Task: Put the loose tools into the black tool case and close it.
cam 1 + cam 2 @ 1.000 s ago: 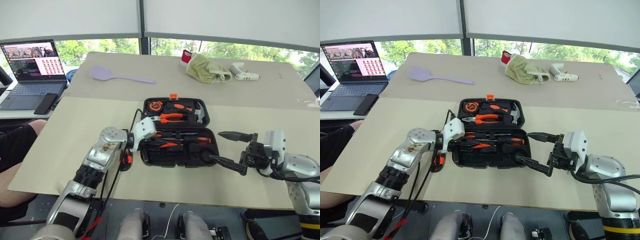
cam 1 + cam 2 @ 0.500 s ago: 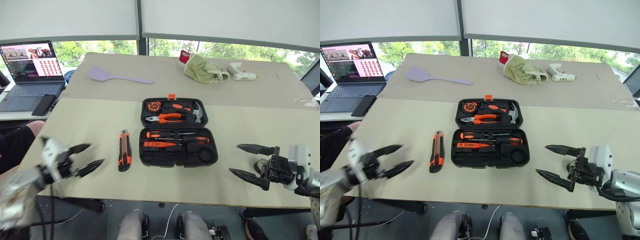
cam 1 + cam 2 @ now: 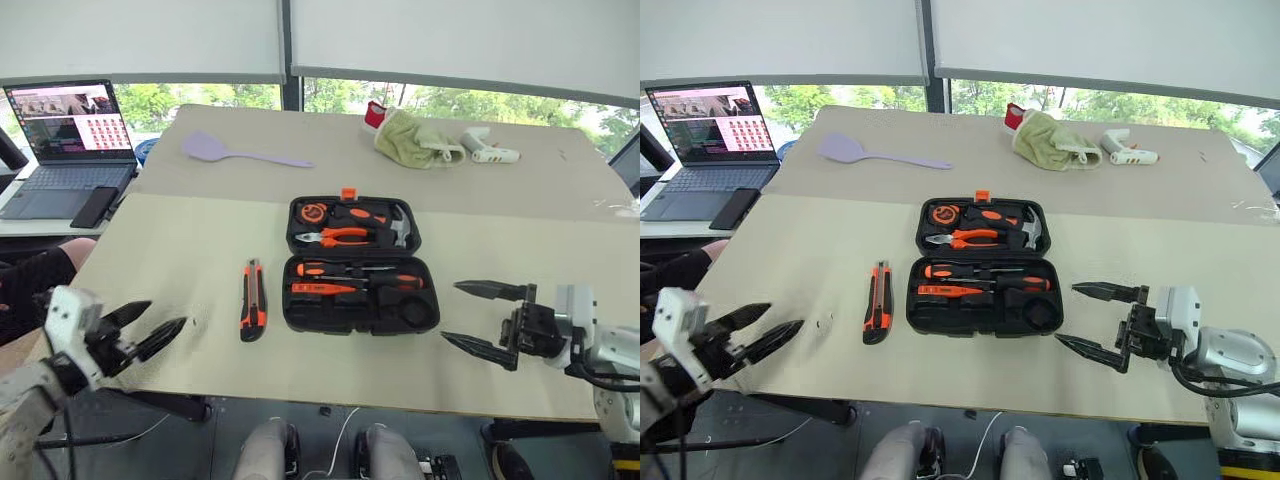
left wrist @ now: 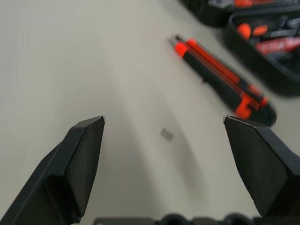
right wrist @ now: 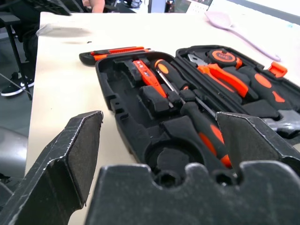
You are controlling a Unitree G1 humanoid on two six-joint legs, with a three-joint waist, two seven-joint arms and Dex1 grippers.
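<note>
My left gripper (image 3: 150, 330) hangs at the near left edge of the tabletop (image 3: 180, 260), fingers spread wide and holding nothing. My right gripper (image 3: 482, 320) hovers at the near right, just beside the case's right end, also spread and empty.

Between them, a little further in, the orange-black utility knife (image 3: 252, 299) lies flat on the tabletop, lengthwise away from me, just left of the black tool case (image 3: 358, 268) and apart from it. I judge it light and stiff, with a slim hard body that could skid or roll under the fingers. I would pinch it across the middle of the handle, where the black grip looks less slippery than the orange plastic.

The case lies open. In its near half two screwdrivers (image 3: 350, 270) and a slim orange tester pen (image 3: 322, 288) sit in their recesses, with a round recess (image 3: 414, 312) at the near right whose contents I cannot make out. The far half holds pliers (image 3: 340, 236) and other tools. The lid half looks rigid but hinged, so closing calls for a push along its far edge by the orange latch (image 3: 347, 192).

Beyond, a lilac spatula (image 3: 240, 153) and a white glue gun (image 3: 487, 146) lie well apart.
</note>
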